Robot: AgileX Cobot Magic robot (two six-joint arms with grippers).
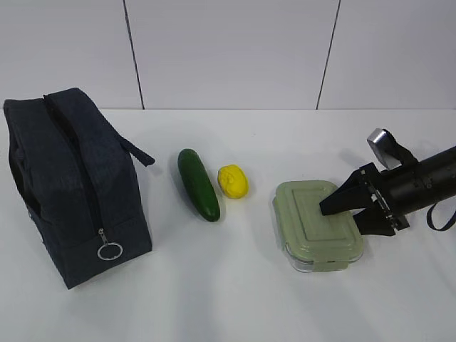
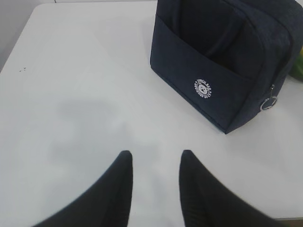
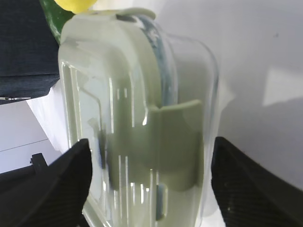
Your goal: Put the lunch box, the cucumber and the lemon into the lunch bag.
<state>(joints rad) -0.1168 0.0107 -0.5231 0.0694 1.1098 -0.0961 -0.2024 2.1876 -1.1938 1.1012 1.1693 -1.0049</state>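
1. The boxy dark navy fabric lunch bag [image 1: 75,185] stands at the left of the white worktop [image 1: 228,299], zipper open, metal ring pull [image 1: 109,251] hanging at its near end.
2. The smooth dark green cucumber [image 1: 198,184] lies just right of the bag; the small yellow lemon [image 1: 233,180] sits just beside it.
3. The clear rectangular lunch box with sage-green clip lid [image 1: 317,224] rests further right; the right gripper [image 1: 349,212] straddles its right end, jaws spread wide either side, not pinching.
4. The left gripper [image 2: 154,189] hovers over bare worktop near the bag, jaws partly spread, holding nothing.

Right gripper [image 1: 360,208] jaws wide apart; left gripper [image 2: 156,163] jaws partly parted
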